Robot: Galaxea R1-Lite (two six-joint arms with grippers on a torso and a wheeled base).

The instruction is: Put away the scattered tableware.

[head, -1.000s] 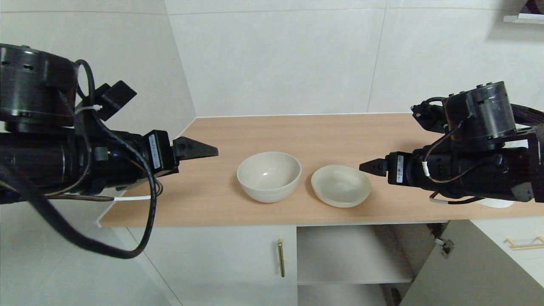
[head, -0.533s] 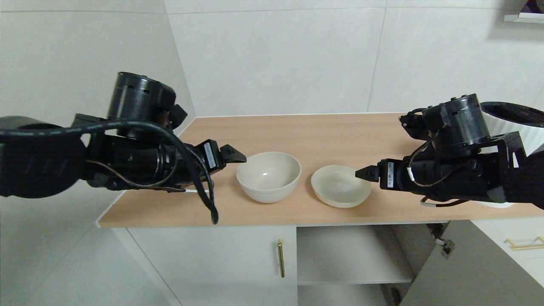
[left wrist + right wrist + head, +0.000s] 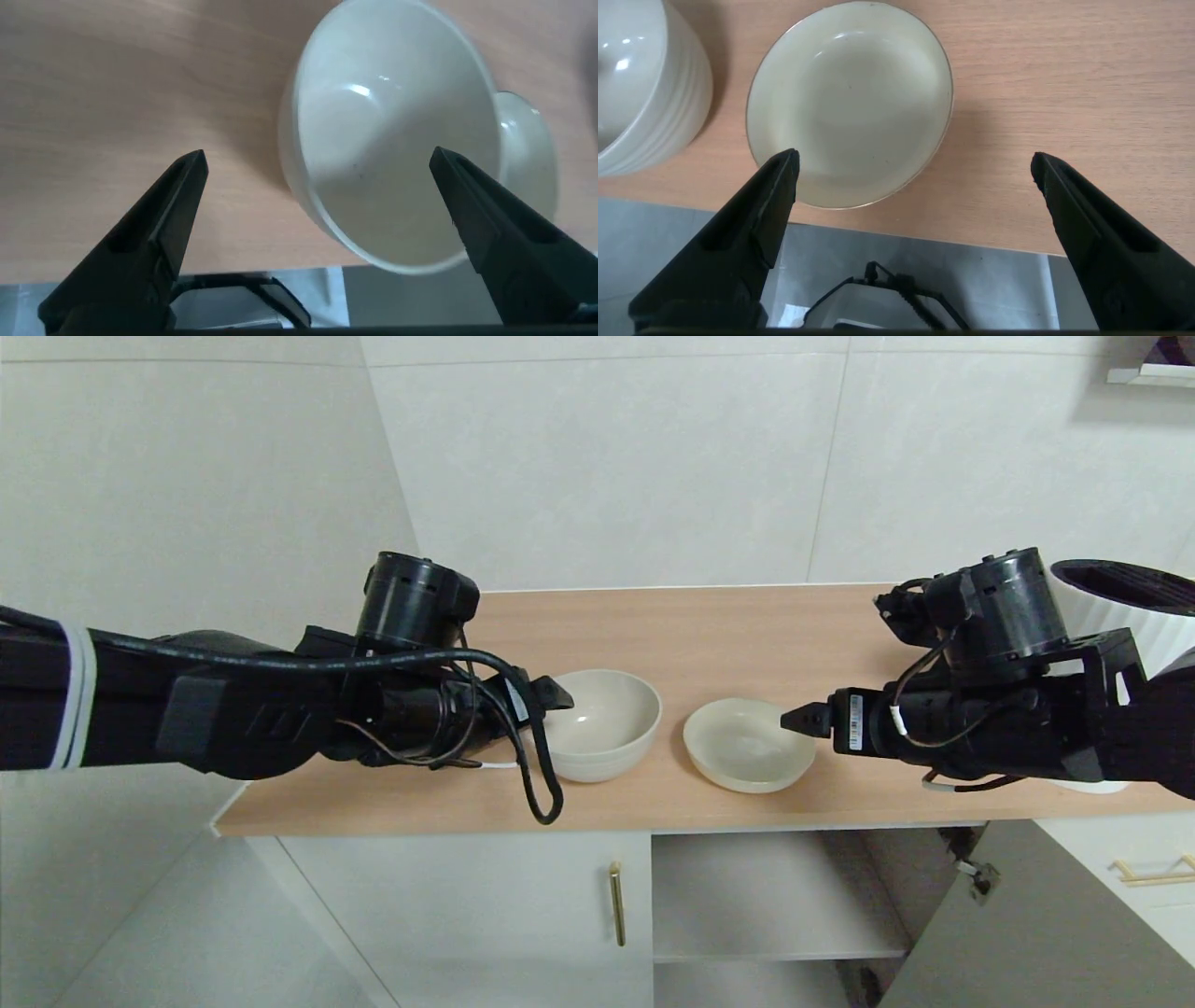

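Since a second ago the left gripper (image 3: 553, 695) has slid in from the left edge toward mid-frame, and its tip now overlaps the left rim of the deep bowl (image 3: 597, 723). The right gripper (image 3: 801, 719) has edged slightly leftward, while both dishes sit where they were. In the left wrist view the left gripper's fingers (image 3: 159, 224) are spread wide with the bowl between them; whether they touch it I cannot tell. Just right of the bowl, at frame centre on the wooden counter (image 3: 709, 635), lies the shallow dish (image 3: 742, 747). The right gripper's tip sits at the dish's right rim, its fingers (image 3: 747, 224) likewise spread apart, holding nothing. A white ribbed container (image 3: 1134, 616) stands at the far right. At lower centre a cabinet compartment (image 3: 766, 896) shows a bare shelf.
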